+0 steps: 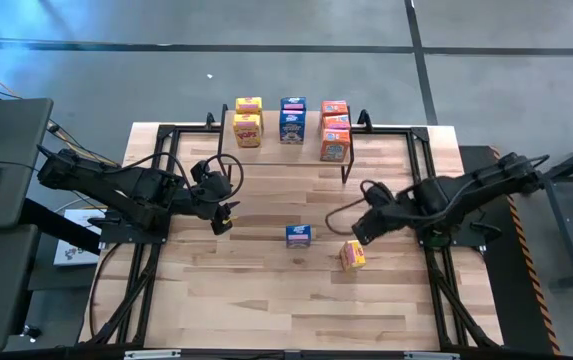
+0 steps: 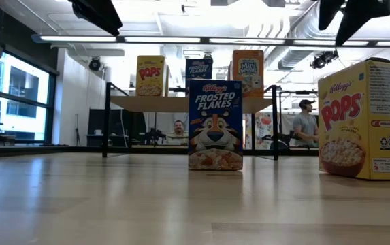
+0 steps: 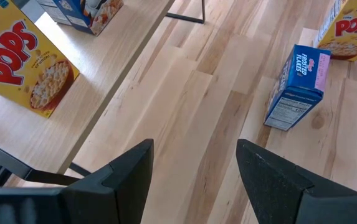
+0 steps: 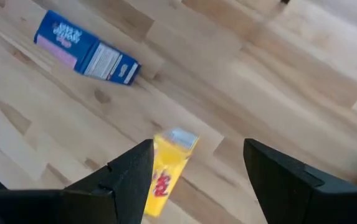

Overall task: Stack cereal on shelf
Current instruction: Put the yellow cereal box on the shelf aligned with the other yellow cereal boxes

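A: Where are the cereal boxes?
B: Seven stand on the shelf [image 1: 366, 135] at the far side. A blue box [image 1: 299, 235] and a yellow box [image 1: 353, 255] stand on the worktop [image 1: 266, 300], near each other.
A: And each gripper?
B: The left gripper [image 1: 224, 217] hangs between shelf and blue box, open and empty. The right gripper [image 1: 359, 230] hangs just above the yellow box, open too, holding nothing.

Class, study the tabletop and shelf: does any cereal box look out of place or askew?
Two boxes are off the shelf, standing loose on the table: a blue Frosted Flakes box and a yellow Pops box. The Pops box sits turned at an angle to the table edges. The boxes on the shelf look tidy.
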